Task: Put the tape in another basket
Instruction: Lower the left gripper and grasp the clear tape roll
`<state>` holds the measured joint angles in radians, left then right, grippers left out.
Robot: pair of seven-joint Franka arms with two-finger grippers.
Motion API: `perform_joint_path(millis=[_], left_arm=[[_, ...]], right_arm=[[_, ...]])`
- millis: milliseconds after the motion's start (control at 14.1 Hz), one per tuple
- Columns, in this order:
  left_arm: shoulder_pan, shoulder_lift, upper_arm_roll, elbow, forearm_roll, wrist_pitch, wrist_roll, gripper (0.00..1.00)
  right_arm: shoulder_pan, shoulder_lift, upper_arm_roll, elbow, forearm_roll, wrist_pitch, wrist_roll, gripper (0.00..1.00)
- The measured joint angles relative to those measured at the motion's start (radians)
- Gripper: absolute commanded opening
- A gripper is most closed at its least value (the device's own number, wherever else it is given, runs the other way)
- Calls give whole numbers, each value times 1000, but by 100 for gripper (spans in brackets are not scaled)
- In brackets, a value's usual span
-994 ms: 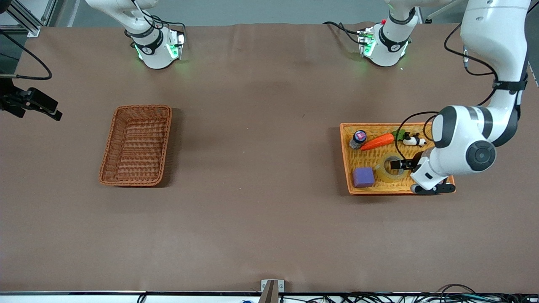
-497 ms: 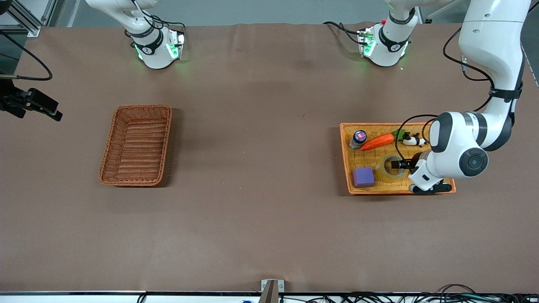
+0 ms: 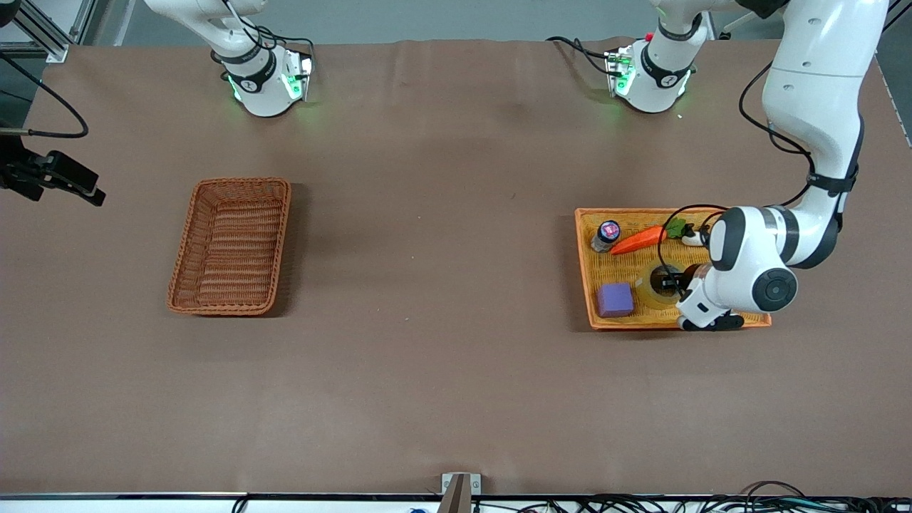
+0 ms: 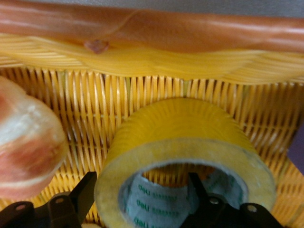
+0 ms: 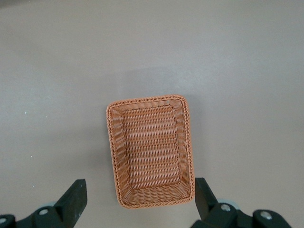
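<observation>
Your left end effector (image 4: 142, 209) is down in the orange tray (image 3: 597, 322), fingers spread astride the tape's wall, one in the core, not yet clamped. Tape (image 3: 652, 285) lies flat beside the purple block (image 3: 615, 299). Your right end effector (image 5: 137, 202), open and empty, waits above the basket (image 3: 231, 246).

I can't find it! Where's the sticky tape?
The tape lies in the orange tray toward the left arm's end, beside the purple block, with the left pincer straddling its wall.
</observation>
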<state>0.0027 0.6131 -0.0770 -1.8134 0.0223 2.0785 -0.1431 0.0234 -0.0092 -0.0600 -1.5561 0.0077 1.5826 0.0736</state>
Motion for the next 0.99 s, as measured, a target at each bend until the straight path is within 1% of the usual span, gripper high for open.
perform_joint_path(millis=[71, 213, 284, 355, 568, 781, 923, 994], left_arm=[[1, 10, 0, 9, 0, 0, 2, 24], [4, 13, 1, 16, 0, -1, 0, 11], [6, 13, 1, 19, 0, -3, 0, 8], [10, 12, 1, 23, 0, -11, 0, 6], [11, -11, 0, 38, 0, -63, 0, 6], [11, -85, -1, 79, 0, -111, 0, 6], [-4, -136, -16, 141, 0, -230, 0, 6], [-27, -151, -35, 172, 0, -288, 0, 6]], right_arm=[[0, 1, 0, 0, 0, 0, 0, 100], [0, 2, 0, 0, 0, 1, 0, 100], [0, 3, 0, 0, 0, 1, 0, 100], [0, 3, -1, 0, 0, 2, 0, 100], [0, 3, -3, 0, 0, 2, 0, 100], [-1, 4, -4, 0, 0, 3, 0, 100], [-1, 7, -4, 0, 0, 3, 0, 100], [-1, 8, -4, 0, 0, 3, 0, 100]])
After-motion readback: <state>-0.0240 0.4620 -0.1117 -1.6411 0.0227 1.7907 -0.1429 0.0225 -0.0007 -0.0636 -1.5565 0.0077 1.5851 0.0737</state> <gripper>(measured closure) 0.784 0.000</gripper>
